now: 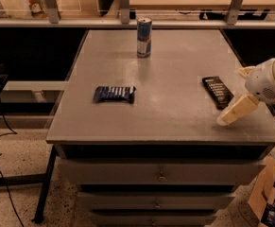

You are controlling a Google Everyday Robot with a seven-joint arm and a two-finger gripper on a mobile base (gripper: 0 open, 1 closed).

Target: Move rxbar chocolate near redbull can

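The rxbar chocolate (217, 91), a flat black bar with white lettering, lies on the right side of the grey table (175, 122). The redbull can (144, 37), blue and silver, stands upright at the table's far middle, well apart from the bar. My gripper (230, 97) reaches in from the right edge, low over the table, and is open. One beige finger (235, 110) points down-left just in front of the bar's near end. The other finger (244, 72) shows just right of the bar's far end. The gripper holds nothing.
A blue crinkled-wrapper bar (114, 94) lies at the table's left middle. A shelf rail with posts (124, 4) runs behind the table. Drawers (161, 175) sit below the front edge. A cardboard box (270, 196) stands on the floor at lower right.
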